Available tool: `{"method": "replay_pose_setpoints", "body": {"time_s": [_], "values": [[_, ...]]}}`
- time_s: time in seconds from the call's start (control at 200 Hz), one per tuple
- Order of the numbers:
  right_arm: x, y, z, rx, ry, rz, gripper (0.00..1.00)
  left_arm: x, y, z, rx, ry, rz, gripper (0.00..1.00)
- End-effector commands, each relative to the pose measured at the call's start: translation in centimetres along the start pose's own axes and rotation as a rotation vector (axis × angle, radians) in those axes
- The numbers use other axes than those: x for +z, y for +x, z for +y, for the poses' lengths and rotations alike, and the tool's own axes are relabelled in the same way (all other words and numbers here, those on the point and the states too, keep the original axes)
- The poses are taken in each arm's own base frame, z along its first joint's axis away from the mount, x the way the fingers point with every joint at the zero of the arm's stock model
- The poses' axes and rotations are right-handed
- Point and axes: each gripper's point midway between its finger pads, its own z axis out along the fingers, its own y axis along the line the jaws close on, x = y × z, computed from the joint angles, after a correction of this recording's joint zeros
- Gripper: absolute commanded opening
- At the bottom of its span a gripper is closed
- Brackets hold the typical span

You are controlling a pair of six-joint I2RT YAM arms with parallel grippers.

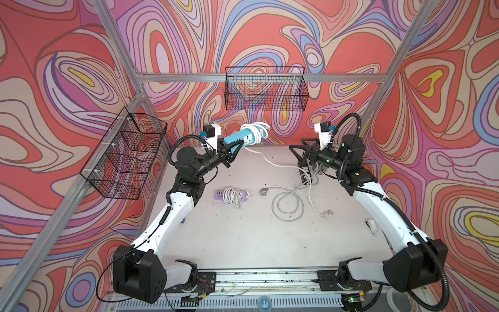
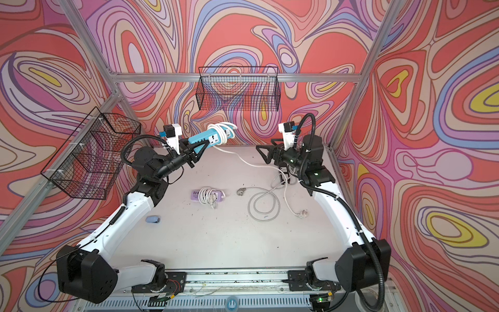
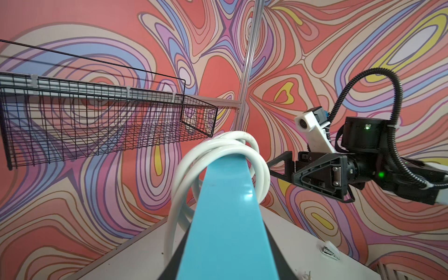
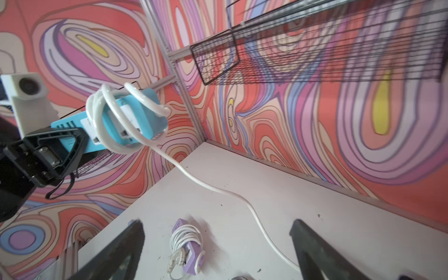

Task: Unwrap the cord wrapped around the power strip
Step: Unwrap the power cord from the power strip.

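My left gripper [image 1: 240, 147] is shut on the near end of a blue power strip [image 1: 237, 139], holding it up over the back of the table. In the left wrist view the strip [image 3: 228, 218] runs out from between the jaws. A white cord [image 1: 258, 132] is looped round its far end, shown in the wrist views as cord [image 3: 218, 148] and cord [image 4: 109, 101]. One strand [image 1: 272, 162] hangs down across the table to a plug [image 1: 325, 214]. My right gripper [image 1: 296, 144] stands open to the right of the strip, apart from it, with nothing between its fingers [image 4: 305, 237].
A purple power strip [image 1: 232, 195] wrapped in its own cord lies mid-table. Beside it lies a loose grey cord [image 1: 286, 200], and a black power strip [image 1: 305, 173] sits below the right gripper. Wire baskets hang on the back wall [image 1: 266, 89] and left wall [image 1: 127, 156].
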Motion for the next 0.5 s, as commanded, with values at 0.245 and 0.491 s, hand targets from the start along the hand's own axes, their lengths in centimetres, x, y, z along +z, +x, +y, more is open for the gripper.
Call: {"method": "replay_pose_setpoints", "body": {"time_s": [0.245, 0.491], "values": [[7.3, 5.3, 4.2, -0.246, -0.325, 0.088, 0.98, -0.3, -4.3, -3.0, 0.059, 0.098, -0.082, 0.00], [10.8, 6.5, 3.3, -0.385, -0.250, 0.051, 0.98, -0.2, -4.5, -3.3, 0.048, 0.113, -0.086, 0.00]]}}
